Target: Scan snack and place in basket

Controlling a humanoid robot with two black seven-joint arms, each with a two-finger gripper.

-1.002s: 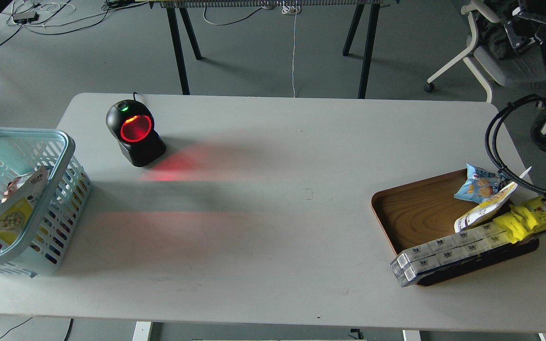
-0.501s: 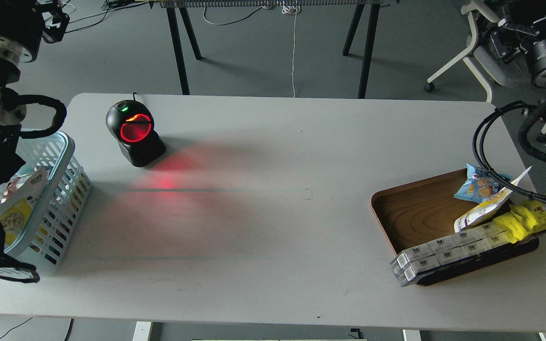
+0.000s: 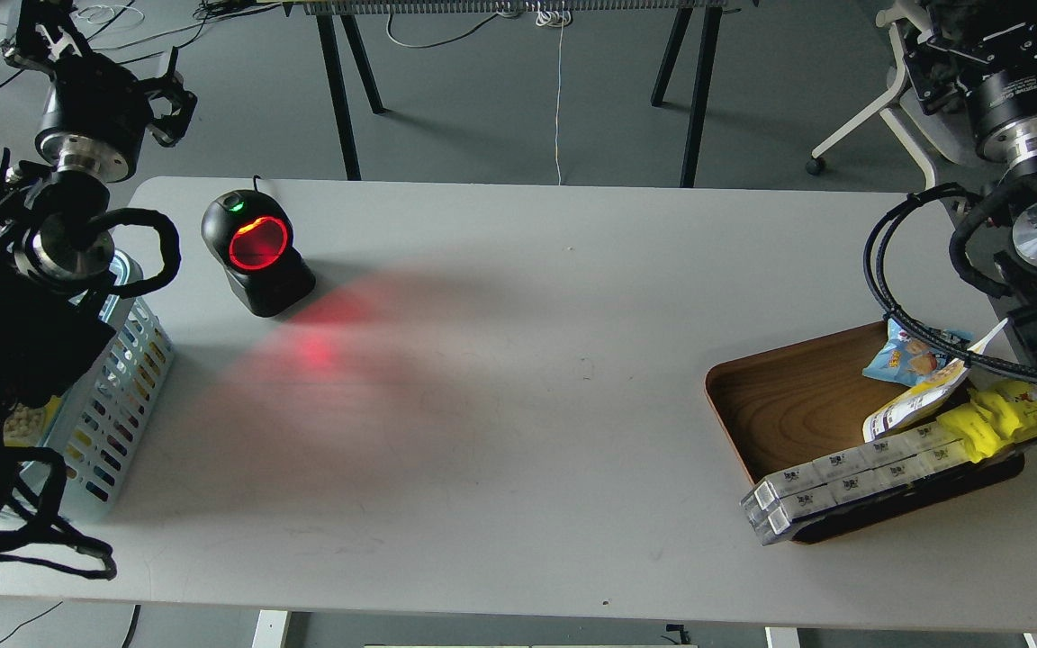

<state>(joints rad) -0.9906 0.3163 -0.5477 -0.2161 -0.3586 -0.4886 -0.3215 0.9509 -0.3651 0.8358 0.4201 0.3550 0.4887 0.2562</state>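
The light blue basket (image 3: 127, 355) stands at the table's left edge, mostly hidden behind my left arm. Only a sliver of the yellow and white snack pouch (image 3: 25, 419) shows inside it. A similar yellow and white pouch (image 3: 919, 400) leans in the brown tray. My left gripper (image 3: 91, 67) is raised beyond the table's far left corner, above and behind the basket; its fingers are open. My right gripper (image 3: 969, 36) is raised at the far right, beyond the table, dark and partly cut off. Neither visibly holds anything.
A black scanner (image 3: 257, 252) with a red glowing window stands at the back left and casts red light on the table. The brown wooden tray (image 3: 780, 396) at the right holds a blue snack bag (image 3: 910, 353), a long yellow packet (image 3: 1014, 414) and white boxes (image 3: 843, 481).
Both arms have swung into view and inward. The left arm now covers most of the basket and the pouch, which showed fully before. The right arm has moved left over the tray's corner.
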